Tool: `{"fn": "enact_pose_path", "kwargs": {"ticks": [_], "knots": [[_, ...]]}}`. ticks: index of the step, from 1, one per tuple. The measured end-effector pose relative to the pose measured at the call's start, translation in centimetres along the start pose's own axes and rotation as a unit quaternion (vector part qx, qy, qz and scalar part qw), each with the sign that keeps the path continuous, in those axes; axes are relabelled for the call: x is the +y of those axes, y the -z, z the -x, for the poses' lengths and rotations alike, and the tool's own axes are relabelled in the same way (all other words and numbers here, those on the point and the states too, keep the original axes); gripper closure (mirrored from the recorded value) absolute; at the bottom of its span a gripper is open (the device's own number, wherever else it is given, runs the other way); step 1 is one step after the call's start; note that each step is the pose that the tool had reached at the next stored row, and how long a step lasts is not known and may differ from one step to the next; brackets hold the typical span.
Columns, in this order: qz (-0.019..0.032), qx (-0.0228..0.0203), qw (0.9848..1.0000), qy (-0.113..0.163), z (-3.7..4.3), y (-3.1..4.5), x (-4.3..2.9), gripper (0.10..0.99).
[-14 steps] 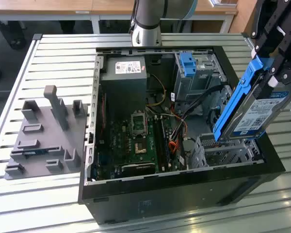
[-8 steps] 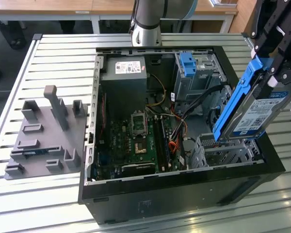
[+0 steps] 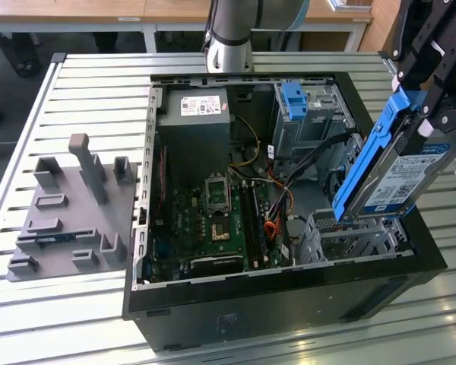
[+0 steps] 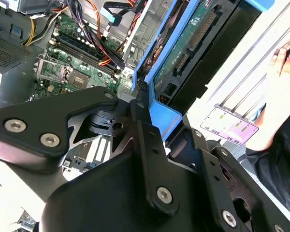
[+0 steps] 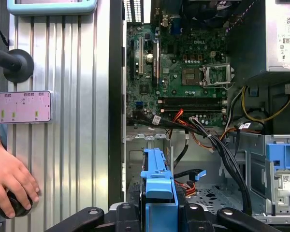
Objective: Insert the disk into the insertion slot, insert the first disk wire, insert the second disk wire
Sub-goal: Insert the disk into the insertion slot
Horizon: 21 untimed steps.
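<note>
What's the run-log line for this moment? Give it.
claw: shut on disk | disk: tilted, lower end over insertion slot | state: not yet seated

Soft, even overhead light fills the bench. The ribbed metal table [image 3: 83, 76] gleams palely, with streaks of glare toward the exterior view's five o'clock. The open computer case [image 3: 213, 319] holds shade along its nine-o'clock wall. The disk [image 3: 403, 179] catches the light at three o'clock. In the first wrist view, the table slats wash out almost white.
</note>
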<state>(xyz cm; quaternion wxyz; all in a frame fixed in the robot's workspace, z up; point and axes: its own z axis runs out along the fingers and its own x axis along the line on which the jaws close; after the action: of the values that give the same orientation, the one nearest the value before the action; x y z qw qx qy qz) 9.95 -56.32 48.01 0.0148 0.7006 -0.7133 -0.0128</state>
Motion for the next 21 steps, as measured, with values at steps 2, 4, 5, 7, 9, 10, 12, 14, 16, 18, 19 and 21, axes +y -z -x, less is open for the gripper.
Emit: {"fn": "enact_pose_path", "kwargs": {"ticks": [2,4,5,7,9,10,12,14,16,18,19,21], "knots": [[0.0000,0.0000,1.0000,0.000,0.01,-0.02,0.03,0.722],[0.0000,0.0001,1.0000,0.000,0.03,-0.07,0.09,0.722],[-0.0001,0.0001,1.0000,0.000,0.06,-0.11,0.14,0.722],[-0.0013,0.0000,1.0000,0.000,0.11,-0.23,0.23,0.722],[-0.0058,0.0000,1.0000,0.000,0.11,-0.33,0.39,0.722],[-0.0090,-0.0001,1.0000,0.000,0.12,-0.39,0.49,0.722],[-0.0152,-0.0003,0.9999,0.000,0.14,-0.55,0.72,0.722],[-0.0164,-0.0004,0.9999,0.000,0.12,-0.66,0.91,0.722],[-0.0165,-0.0002,0.9999,0.000,0.13,-0.71,1.17,0.722],[-0.0165,-0.0003,0.9999,-0.001,0.18,-0.80,1.28,0.722],[-0.0165,-0.0003,0.9999,-0.003,0.25,-0.86,1.28,0.722],[-0.0165,-0.0004,0.9998,-0.007,0.45,-1.02,1.29,0.722]]}}
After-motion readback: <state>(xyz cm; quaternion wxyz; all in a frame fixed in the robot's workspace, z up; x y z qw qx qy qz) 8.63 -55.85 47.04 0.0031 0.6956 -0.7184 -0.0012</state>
